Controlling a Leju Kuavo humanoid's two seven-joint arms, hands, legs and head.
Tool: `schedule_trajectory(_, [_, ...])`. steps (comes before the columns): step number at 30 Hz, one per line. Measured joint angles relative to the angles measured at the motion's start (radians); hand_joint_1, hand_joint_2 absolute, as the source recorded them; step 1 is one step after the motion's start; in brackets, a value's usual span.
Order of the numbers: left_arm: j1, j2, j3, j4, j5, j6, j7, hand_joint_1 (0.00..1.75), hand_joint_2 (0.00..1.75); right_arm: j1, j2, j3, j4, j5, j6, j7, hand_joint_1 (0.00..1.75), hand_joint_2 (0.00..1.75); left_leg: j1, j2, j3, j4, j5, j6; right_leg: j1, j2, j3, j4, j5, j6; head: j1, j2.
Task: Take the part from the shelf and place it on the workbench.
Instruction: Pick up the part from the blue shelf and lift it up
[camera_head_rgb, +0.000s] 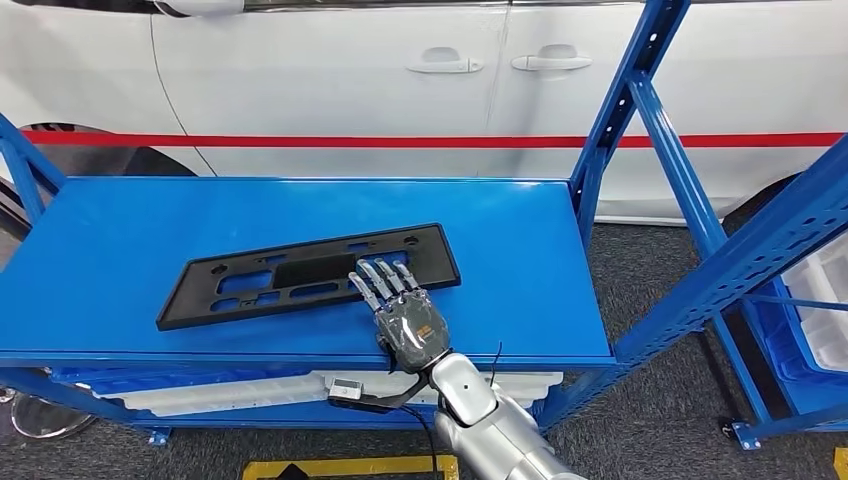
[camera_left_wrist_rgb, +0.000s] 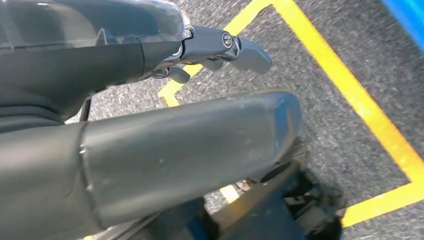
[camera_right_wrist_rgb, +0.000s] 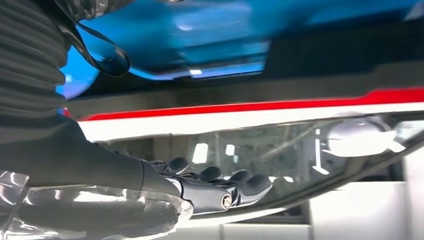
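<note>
Right hand (camera_head_rgb: 408, 318), fingers (camera_head_rgb: 385, 281) flat and apart, overlaps the part (camera_head_rgb: 300, 275) near its right end (long axis crosswise on the shelf (camera_head_rgb: 120, 240)).

- The right hand (camera_head_rgb: 408, 318) reaches forward on its silver arm, palm down, fingers (camera_head_rgb: 383, 281) stretched flat and slightly apart (gripping nothing).
- The left hand (camera_left_wrist_rgb: 150, 145) hangs low, fingers (camera_left_wrist_rgb: 220, 47) loosely extended, holding nothing.

no text, label, brand or number is readable on anything in these pictures.
</note>
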Motion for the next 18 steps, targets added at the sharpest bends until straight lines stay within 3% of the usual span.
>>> schedule_trajectory(2, [0.0,0.0,0.0,0.0,0.0,0.0,-0.001,0.0,0.0,-0.001,0.0,0.0,-0.001,0.006,0.0,0.006,0.0,1.75,0.004,0.002,0.004,-0.011,0.007,0.013,-0.002,-0.001,-0.009,0.023,-0.02,0.011,0.0,0.0])
schedule_trajectory(5, [-0.002,0.0,-0.001,0.0,0.001,0.0,-0.001,0.0,0.0,0.001,-0.003,-0.001,-0.001,0.009,0.0,0.012,0.0,1.75,0.006,0.004,0.006,-0.017,0.01,0.025,-0.007,-0.001,-0.084,0.185,-0.105,0.022,0.0,0.0])
schedule_trajectory(6, [-0.001,0.0,-0.001,0.0,0.001,0.0,-0.001,0.0,0.0,0.002,-0.004,-0.001,-0.001,0.009,0.0,0.013,0.0,1.75,0.005,0.005,0.006,-0.017,0.01,0.026,-0.009,-0.001,-0.112,0.24,-0.123,0.024,0.0,0.0])
schedule_trajectory(7, [-0.001,0.0,-0.001,0.0,0.001,-0.001,-0.001,0.0,0.0,0.004,-0.006,-0.001,0.0,0.009,0.0,0.013,0.0,1.75,0.005,0.005,0.006,-0.016,0.009,0.026,-0.011,-0.001,-0.127,0.267,-0.123,0.026,0.0,0.0])
schedule_trajectory(8, [0.0,0.0,-0.001,0.0,0.001,-0.001,-0.001,0.0,0.0,0.004,-0.007,-0.001,0.0,0.009,0.0,0.013,0.0,1.75,0.005,0.004,0.007,-0.016,0.008,0.025,-0.012,-0.002,-0.125,0.259,-0.105,0.026,0.0,0.0])
schedule_trajectory(9, [0.0,-0.001,-0.001,0.0,0.001,-0.001,-0.001,0.0,0.0,0.004,-0.008,-0.001,0.0,0.009,0.0,0.013,0.0,1.75,0.006,0.004,0.009,-0.015,0.007,0.024,-0.013,-0.002,-0.103,0.211,-0.071,0.025,0.0,0.0])
schedule_trajectory(10, [0.0,-0.002,-0.002,0.0,0.001,-0.002,-0.002,0.0,0.0,0.003,-0.008,-0.001,-0.001,0.009,0.0,0.013,0.0,1.75,0.006,0.003,0.011,-0.015,0.005,0.021,-0.013,-0.002,-0.07,0.14,-0.034,0.021,0.0,0.0])
schedule_trajectory(12, [-0.001,-0.003,-0.005,0.0,0.002,-0.001,-0.002,0.0,0.0,0.002,-0.009,-0.001,-0.002,0.009,0.0,0.013,0.0,1.75,0.002,0.002,0.012,-0.013,0.001,0.013,-0.009,-0.002,-0.015,0.024,0.008,0.012,0.0,0.0])
schedule_trajectory(16, [-0.002,-0.004,-0.008,0.0,0.005,-0.002,-0.003,0.0,0.0,0.001,-0.008,-0.002,-0.009,0.009,0.0,0.007,0.0,1.75,0.002,0.002,0.012,-0.012,-0.004,-0.012,-0.006,0.001,-0.001,-0.01,0.01,-0.004,0.0,0.0])
schedule_trajectory(18, [-0.003,-0.004,-0.009,0.0,0.009,-0.007,-0.007,0.0,0.0,0.0,-0.004,-0.002,-0.014,0.009,0.0,0.004,0.0,1.75,0.004,0.002,-0.007,0.035,-0.037,-0.02,-0.012,-0.001,0.005,-0.02,0.014,-0.016,0.0,0.0])
